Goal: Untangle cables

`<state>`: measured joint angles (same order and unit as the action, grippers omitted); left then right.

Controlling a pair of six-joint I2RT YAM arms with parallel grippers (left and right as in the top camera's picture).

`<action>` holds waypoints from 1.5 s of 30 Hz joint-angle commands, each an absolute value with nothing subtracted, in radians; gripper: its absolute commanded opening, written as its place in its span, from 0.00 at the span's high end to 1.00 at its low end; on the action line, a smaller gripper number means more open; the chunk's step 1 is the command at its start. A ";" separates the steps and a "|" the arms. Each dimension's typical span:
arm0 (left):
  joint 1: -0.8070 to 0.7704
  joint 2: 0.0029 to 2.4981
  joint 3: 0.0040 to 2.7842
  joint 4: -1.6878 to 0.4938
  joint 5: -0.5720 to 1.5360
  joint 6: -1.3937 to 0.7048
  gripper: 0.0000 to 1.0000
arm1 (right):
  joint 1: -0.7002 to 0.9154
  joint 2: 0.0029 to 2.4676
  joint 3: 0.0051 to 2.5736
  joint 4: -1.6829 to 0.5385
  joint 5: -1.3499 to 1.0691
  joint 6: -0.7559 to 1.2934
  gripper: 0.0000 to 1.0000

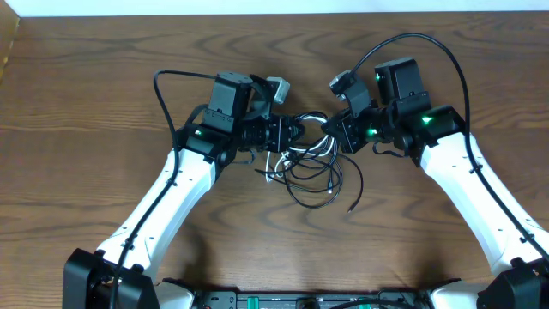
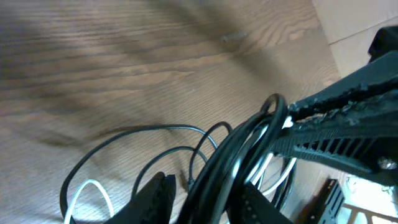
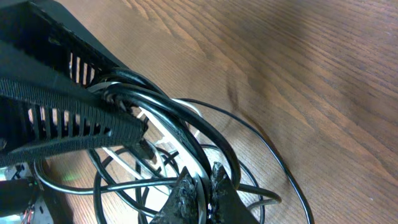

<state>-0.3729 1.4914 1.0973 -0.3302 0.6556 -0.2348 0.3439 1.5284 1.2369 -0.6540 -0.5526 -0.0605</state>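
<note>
Pinched tight on the black cable [image 3: 214, 143], my right claw [image 3: 200, 186] fills its wrist view. All three views show the loose loops, white cable [image 1: 276, 165] among them, lying on the table [image 1: 86, 86] just beneath both claws. My left claw [image 1: 296, 135] is closing on the same black cable. Both arms reach inward, nearly meeting.

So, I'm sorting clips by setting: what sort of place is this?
Probably a robotics lab workbench rather than a home. The signs are a bare brown wood-grain table, two white-and-black robot arms based at its near edge, and a tangle of thin black and white cables between them. Little else shows.
</note>
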 commanded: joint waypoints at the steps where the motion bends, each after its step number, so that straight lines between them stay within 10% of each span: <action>1: -0.372 1.496 1.115 -0.301 0.673 -0.230 0.91 | 0.352 1.522 1.243 -0.651 -0.584 -0.065 0.99; 14: -0.356 1.495 1.115 -0.419 0.643 -0.218 0.83 | 0.284 1.522 1.243 -0.685 0.014 0.302 0.99; 18: -0.326 1.495 1.115 -0.443 0.634 -0.218 0.85 | 0.286 1.522 1.243 -0.640 -0.334 0.168 0.99; 20: -0.327 1.495 1.115 -0.408 0.656 -0.219 0.54 | 0.293 1.522 1.243 -0.587 -0.639 0.052 0.99; 23: -0.326 1.495 1.115 -0.311 0.759 -0.219 0.46 | 0.295 1.522 1.243 -0.588 -0.710 0.043 0.99; 26: -0.326 1.495 1.115 -0.251 0.767 -0.219 0.47 | 0.305 1.522 1.243 -0.595 -0.741 0.043 0.99; 30: -0.326 1.495 1.115 -0.245 0.767 -0.219 0.92 | 0.305 1.522 1.243 -0.594 -0.737 0.044 0.99; 37: -0.326 1.495 1.115 -0.310 0.775 -0.226 0.89 | 0.305 1.522 1.243 -0.605 -0.477 0.100 0.99; 45: -0.326 1.495 1.115 -0.366 0.774 -0.221 0.92 | 0.296 1.522 1.243 -0.579 -0.455 -0.048 0.29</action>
